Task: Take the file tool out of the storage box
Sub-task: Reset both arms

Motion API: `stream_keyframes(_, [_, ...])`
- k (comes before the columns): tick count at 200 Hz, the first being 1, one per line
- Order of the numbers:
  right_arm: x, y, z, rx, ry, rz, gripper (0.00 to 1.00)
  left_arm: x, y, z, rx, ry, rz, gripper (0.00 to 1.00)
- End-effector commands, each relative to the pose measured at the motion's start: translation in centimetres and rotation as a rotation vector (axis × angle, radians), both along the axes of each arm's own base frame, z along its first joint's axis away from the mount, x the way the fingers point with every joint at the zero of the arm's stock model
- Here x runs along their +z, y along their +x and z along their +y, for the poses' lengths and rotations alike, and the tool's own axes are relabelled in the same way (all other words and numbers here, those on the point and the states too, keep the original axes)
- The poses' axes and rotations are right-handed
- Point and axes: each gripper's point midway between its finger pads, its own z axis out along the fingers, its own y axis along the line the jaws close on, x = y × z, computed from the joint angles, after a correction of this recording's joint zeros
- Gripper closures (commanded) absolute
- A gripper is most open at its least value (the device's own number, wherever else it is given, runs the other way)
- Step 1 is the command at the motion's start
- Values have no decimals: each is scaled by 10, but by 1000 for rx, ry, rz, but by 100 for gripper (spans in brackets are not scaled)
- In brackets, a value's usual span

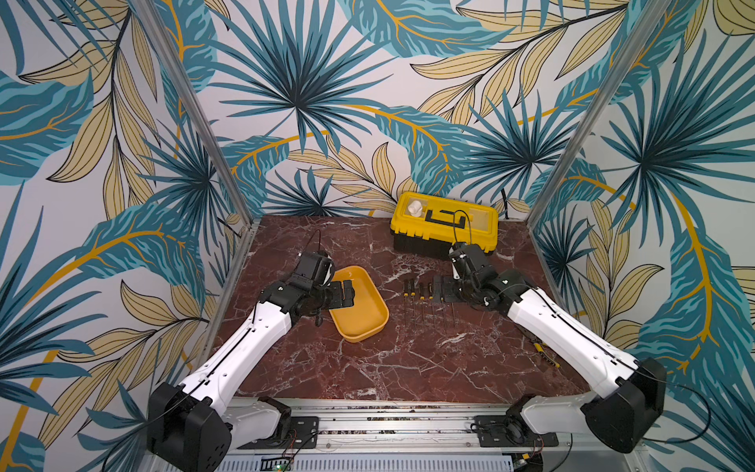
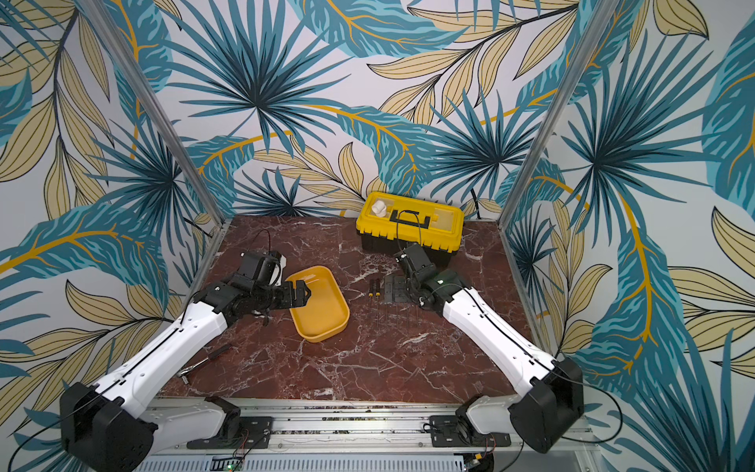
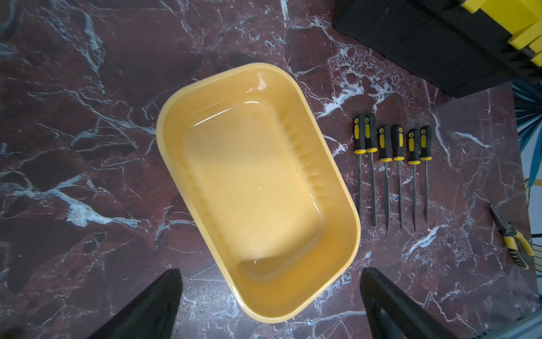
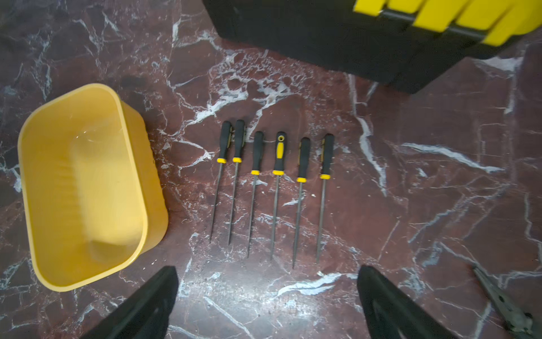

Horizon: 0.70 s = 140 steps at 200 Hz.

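While both arms reach in over the bench [image 1: 367, 367], neither one grips anything. The left fingers [image 3: 152, 305] are spread wide with nothing between them, hanging above one short end of the storage box [image 3: 249, 190]. In both top views they sit over the box's rim on the left arm's side; touching or not, cannot tell. The right fingers [image 4: 146, 302] are also spread wide with nothing held, hanging above the handle ends of the file tools [image 4: 278, 164]. In a top view they hide the handles at the end of the row farthest from the box.

There are six file tools, all out of the box. They lie flat on the bench in one row just beside it, between the box and the right arm, not touching it. Black handles with yellow bands and collars, thin grey shafts. Handles point toward the toolbox [image 1: 443, 229], tips toward the robot's base. Roughly parallel; the two nearest the box lie closest together.

The storage box is yellow-orange, shallow, with rounded corners. It sits upright on the bench, at a slant to the bench edges.

The toolbox has a black body, a shut yellow lid and a black handle flat on top. It stands at the far edge of the bench, well apart from the box. A small white object [image 1: 414, 209] sits on its lid, kind unclear. A pair of pliers [image 3: 513, 240] with yellow-black grips lies near the bench edge by the right arm. A dark-handled metal tool [image 2: 204, 361] lies by the left arm; type unclear.
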Motion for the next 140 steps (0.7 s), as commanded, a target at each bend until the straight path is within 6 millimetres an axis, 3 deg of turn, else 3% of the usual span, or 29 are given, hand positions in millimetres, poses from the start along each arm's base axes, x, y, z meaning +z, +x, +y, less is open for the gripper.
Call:
stream_keyframes(1, [-4,-9,-34,-22,-48,-3,1,27,18,15,53,47,-120,0])
stream_keyframes(24, [-5,-4,-67,-71,-58,-48,0,29,27,30,98,101,-172,0])
stream_keyframes(61, [-28,14,-117,-197,-69,-146,0,37,38,54,166,180,-248,0])
stream_keyframes(116, [-49,41,-163,-281,-182,-351,1,33,63,84,273,295,-417,0])
stream_keyframes(140, [-61,50,-169,-277,-158,-427,0,28,74,92,288,340,-521,0])
